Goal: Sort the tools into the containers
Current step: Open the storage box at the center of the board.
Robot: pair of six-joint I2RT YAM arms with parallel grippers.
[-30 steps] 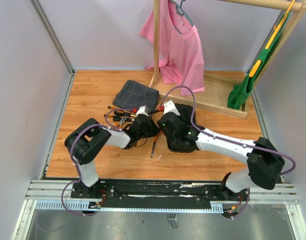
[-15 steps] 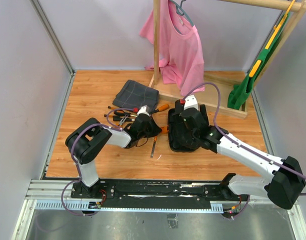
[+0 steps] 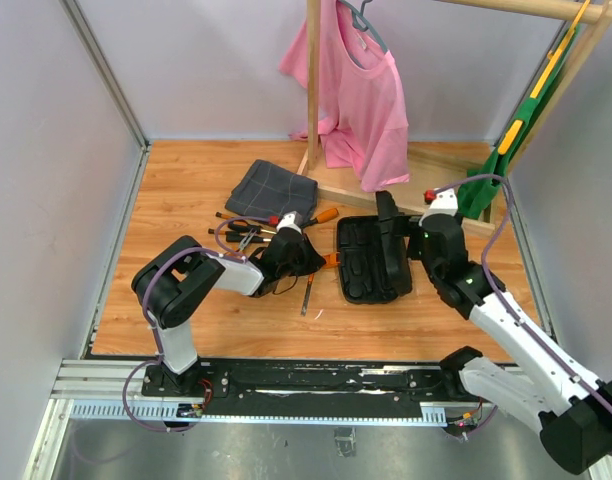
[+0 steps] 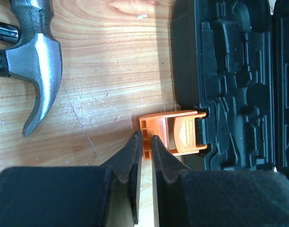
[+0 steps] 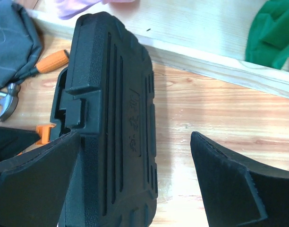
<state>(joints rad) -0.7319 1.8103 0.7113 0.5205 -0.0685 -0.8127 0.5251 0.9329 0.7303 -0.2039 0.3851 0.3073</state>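
Now: left tool (image 4: 143, 138) narrow, pinching orange clasp (image 4: 175, 132); right tool (image 5: 136, 137) wide, straddling black case (image 5: 111, 94) lid.

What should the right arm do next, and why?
Probably push the lid further over with the right pincer until it lies flat. The lid stands near upright beside the tray. The open right pincer straddles it without gripping, and the left pincer pinches the orange clasp, steadying the tray.
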